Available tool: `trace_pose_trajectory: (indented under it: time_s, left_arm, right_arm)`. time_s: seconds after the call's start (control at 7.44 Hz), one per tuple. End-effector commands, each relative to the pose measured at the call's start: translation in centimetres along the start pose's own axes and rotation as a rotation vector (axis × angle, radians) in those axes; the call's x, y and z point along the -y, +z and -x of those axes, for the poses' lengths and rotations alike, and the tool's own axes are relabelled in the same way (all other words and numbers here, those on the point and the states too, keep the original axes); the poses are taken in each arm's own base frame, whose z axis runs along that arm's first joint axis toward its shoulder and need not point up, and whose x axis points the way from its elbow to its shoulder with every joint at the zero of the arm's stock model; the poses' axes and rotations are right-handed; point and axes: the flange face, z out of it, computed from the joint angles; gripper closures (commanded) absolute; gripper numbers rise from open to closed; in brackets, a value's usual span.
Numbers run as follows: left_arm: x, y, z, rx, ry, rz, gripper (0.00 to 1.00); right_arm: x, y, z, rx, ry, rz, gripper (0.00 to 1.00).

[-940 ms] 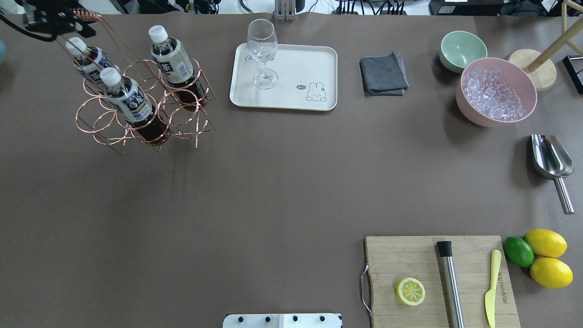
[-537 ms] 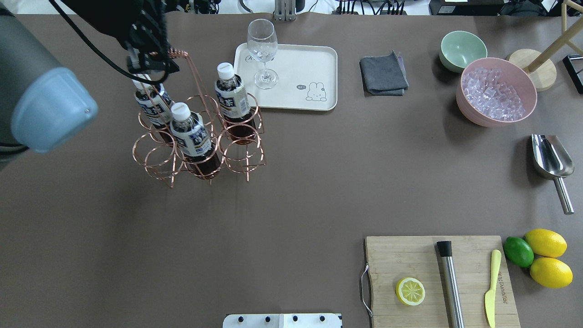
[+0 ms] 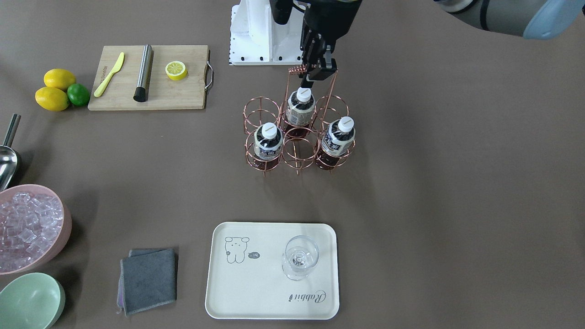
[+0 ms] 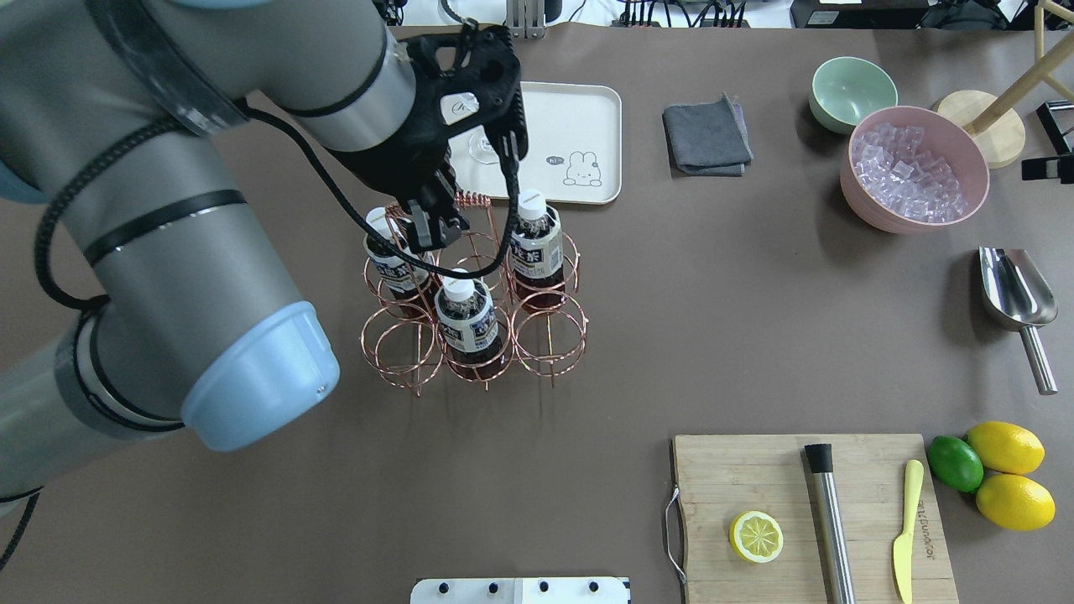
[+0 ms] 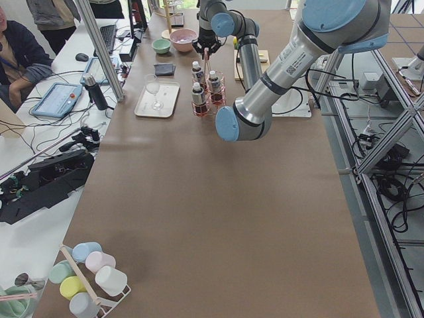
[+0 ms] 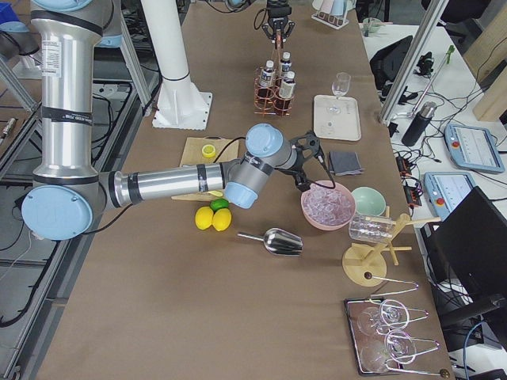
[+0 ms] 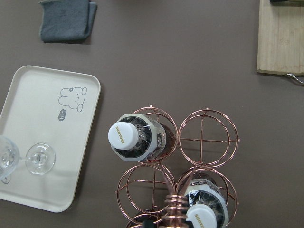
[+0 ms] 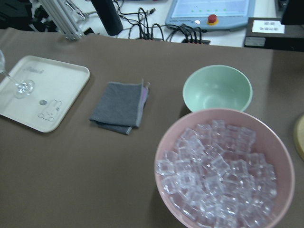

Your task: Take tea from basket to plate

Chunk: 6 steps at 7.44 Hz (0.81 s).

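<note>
The copper wire basket (image 4: 401,352) holds three tea bottles with white caps (image 4: 535,243) (image 4: 466,315) (image 4: 393,256). My left gripper (image 4: 434,225) is shut on the coiled top of the basket's tall handle (image 3: 297,70). I cannot tell whether the basket touches the table. The left wrist view looks down on the rings (image 7: 209,138) and two bottle caps (image 7: 123,135). The cream plate (image 4: 579,109) lies just beyond the basket, with a wine glass (image 3: 299,258) on it. My right arm shows in the exterior right view, above the ice bowl (image 6: 329,204). Its gripper is open.
A grey cloth (image 4: 706,136), a mint-green bowl (image 4: 852,91) and a pink bowl of ice (image 4: 914,168) lie right of the plate. A metal scoop (image 4: 1015,294) is at the right edge. A cutting board (image 4: 755,478) with lemon half, muddler and knife is front right, next to whole lemons and a lime.
My left arm has carried the basket with its three bottles from the far left corner rightward and nearer, to just in front of the plate. The gripper stays shut on the handle.
</note>
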Motion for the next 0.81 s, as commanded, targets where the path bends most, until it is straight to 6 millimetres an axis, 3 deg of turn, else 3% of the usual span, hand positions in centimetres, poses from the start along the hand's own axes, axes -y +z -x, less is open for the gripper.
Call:
trace_pose_trajectory:
  time_s: [0.0,0.27,0.54,0.67]
  left_arm:
    - [3.2,2.3,-2.9,-0.004,0.035,0.007,1.0]
    - [3.5,2.6,-3.1,-0.011,0.04,0.009,1.0]
    - [3.3,2.8,-3.1,-0.011,0.04,0.012,1.0]
    - [3.3,2.9,-3.1,-0.012,0.039,0.013,1.0]
  right_arm:
    - [2.3,2.5,6.9,0.119,-0.085,-0.179,0.0]
    - [6.6,4.5,14.2,0.215,-0.083,-0.26,0.01]
    - [4.0,9.2,20.9,0.208,-0.104,-0.341,0.01]
    - [3.0,10.4,22.6,0.199,-0.147,-0.356,0.01]
